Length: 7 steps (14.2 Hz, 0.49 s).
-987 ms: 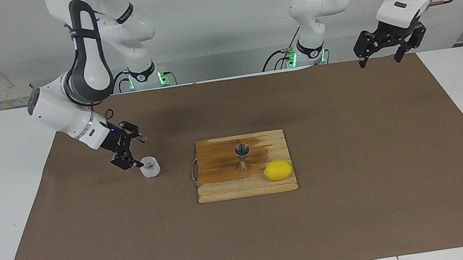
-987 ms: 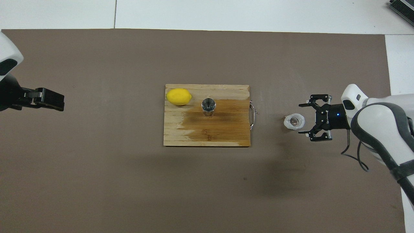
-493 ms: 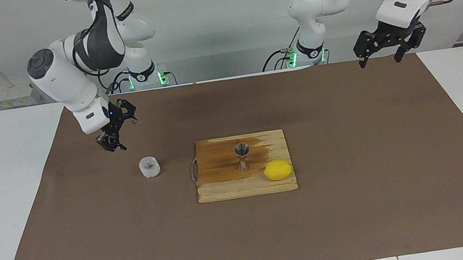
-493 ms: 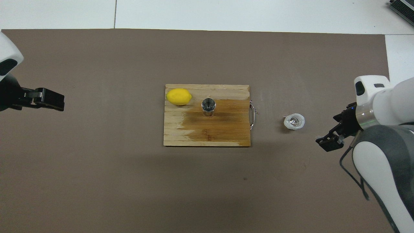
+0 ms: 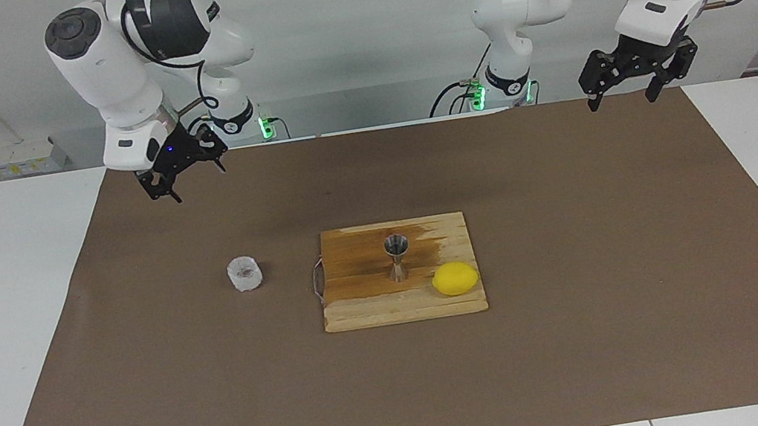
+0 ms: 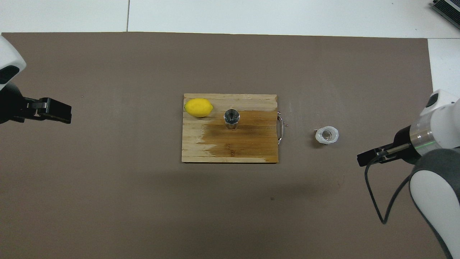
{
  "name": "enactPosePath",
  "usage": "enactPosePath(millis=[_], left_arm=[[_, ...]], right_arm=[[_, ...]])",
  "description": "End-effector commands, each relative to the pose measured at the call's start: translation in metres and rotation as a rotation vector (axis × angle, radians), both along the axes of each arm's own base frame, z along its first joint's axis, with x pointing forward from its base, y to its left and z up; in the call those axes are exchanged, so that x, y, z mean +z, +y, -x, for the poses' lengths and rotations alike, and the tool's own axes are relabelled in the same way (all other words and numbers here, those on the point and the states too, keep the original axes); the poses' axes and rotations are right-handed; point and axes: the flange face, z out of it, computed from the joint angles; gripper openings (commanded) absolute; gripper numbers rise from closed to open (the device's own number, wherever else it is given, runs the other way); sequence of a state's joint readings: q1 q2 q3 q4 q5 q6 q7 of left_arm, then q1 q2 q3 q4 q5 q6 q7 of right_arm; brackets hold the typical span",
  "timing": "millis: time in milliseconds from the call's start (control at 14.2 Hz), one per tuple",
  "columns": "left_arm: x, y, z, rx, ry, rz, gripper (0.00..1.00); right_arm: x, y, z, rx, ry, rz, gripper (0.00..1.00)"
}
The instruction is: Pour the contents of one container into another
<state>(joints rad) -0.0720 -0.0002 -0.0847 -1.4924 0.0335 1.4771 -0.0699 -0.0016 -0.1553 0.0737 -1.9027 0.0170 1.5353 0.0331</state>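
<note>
no readable text, no labels, no brands, no numbers on anything shown

One small translucent whitish plastic cup [image 5: 244,273] with a crinkled wall stands on the mat. One shiny steel hourglass-shaped jigger [image 5: 398,257] stands upright on the board. One yellow lemon [image 5: 456,278] lies on the board just beside the jigger. One rectangular wooden cutting board [image 5: 370,304] with a metal wire handle lies mid-table. One brown paper mat [image 5: 592,331] covers the white table [image 5: 3,314]. Two white robot arms carry two black two-finger grippers: the right gripper [image 5: 185,174] and the left gripper [image 5: 621,95].
</note>
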Motion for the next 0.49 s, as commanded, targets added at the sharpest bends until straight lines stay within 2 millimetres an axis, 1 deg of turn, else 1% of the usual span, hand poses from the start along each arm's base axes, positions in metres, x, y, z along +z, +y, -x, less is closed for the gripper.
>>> enactPosePath(millis=[0, 211, 282, 352, 423], left_arm=[[0.001, 0.002, 0.009, 0.003, 0.006, -0.002, 1.00], [0.001, 0.002, 0.009, 0.003, 0.006, -0.002, 1.00], [0.001, 0.002, 0.009, 0.003, 0.006, -0.002, 1.00], [0.001, 0.002, 0.009, 0.003, 0.006, -0.002, 1.00], [0.001, 0.002, 0.009, 0.003, 0.006, -0.002, 1.00]], right_arm=[[0.014, -0.002, 0.001, -0.074, 0.022, 0.047, 1.00], [0.017, -0.007, -0.001, -0.100, 0.007, 0.046, 1.00], [0.021, -0.009, -0.003, -0.100, -0.011, 0.045, 1.00], [0.029, -0.007, -0.007, -0.100, -0.048, 0.041, 1.00], [0.031, -0.007, -0.008, -0.100, -0.060, 0.040, 1.00]])
